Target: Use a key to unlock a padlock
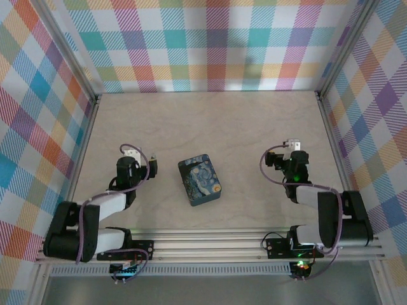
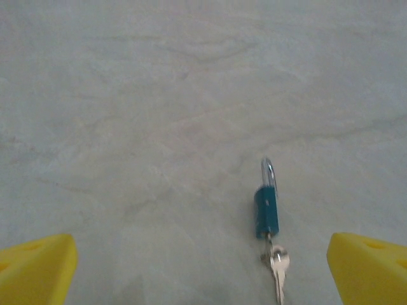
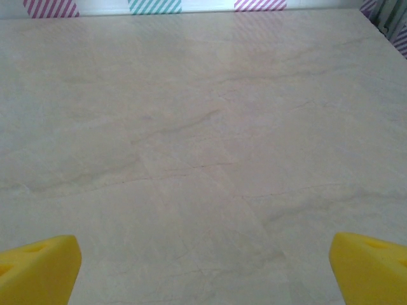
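A small padlock (image 2: 267, 213) with a teal body and a silver shackle lies flat on the pale table. A silver key (image 2: 278, 270) sits at the padlock's bottom end; I cannot tell whether it is in the keyhole. My left gripper (image 2: 203, 273) is open, its yellow fingertips (image 2: 38, 267) wide apart and low over the table. Lock and key lie between them, nearer the right one, touching neither. From above, the padlock (image 1: 153, 165) is mostly hidden by the left gripper (image 1: 137, 154). My right gripper (image 3: 203, 273) is open over bare table, with nothing between its fingers.
A dark blue tin (image 1: 200, 180) with a swirling painted lid sits in the middle of the table between the two arms. Checkered walls (image 1: 210, 44) close in the back and both sides. Metal rails (image 1: 210, 244) run along the near edge.
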### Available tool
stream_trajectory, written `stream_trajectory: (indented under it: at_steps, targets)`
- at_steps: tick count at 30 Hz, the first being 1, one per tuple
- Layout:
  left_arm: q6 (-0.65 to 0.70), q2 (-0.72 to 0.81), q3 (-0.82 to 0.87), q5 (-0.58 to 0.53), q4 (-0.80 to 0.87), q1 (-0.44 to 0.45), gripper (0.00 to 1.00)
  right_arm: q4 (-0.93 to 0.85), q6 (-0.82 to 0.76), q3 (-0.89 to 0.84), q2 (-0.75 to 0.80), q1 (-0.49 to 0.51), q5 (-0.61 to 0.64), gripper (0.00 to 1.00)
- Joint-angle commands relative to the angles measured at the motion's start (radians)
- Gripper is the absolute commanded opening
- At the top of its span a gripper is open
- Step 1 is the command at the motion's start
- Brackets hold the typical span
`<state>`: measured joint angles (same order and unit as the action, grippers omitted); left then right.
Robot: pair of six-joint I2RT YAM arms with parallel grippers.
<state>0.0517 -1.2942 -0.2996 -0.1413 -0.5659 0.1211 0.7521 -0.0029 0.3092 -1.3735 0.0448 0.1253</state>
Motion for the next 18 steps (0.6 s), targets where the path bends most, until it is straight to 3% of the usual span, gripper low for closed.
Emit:
stream_trajectory:
  at_steps: [1, 2, 4, 7, 18]
  targets:
    - [-0.015, -0.087, -0.043, -0.019, -0.223, -0.025, 1.00, 0.269, 0.016, -0.015, -0.122, -0.009, -0.039, 1.00]
    - [-0.015, -0.133, -0.047, -0.005, -0.267, -0.029, 1.00, 0.325, 0.014, -0.010, -0.175, -0.008, -0.036, 1.00]
    - [-0.012, -0.204, -0.068, 0.001, -0.281, -0.029, 1.00, 0.161, 0.012, 0.044, -0.147, -0.009, -0.048, 1.00]
    - [-0.006, -0.274, -0.119, 0.019, -0.256, -0.029, 1.00, 0.091, 0.030, 0.094, -0.160, -0.019, -0.040, 1.00]
    - [-0.022, -0.272, -0.121, 0.032, -0.243, -0.047, 1.00, 0.104, 0.027, 0.088, -0.161, -0.019, -0.045, 1.00]
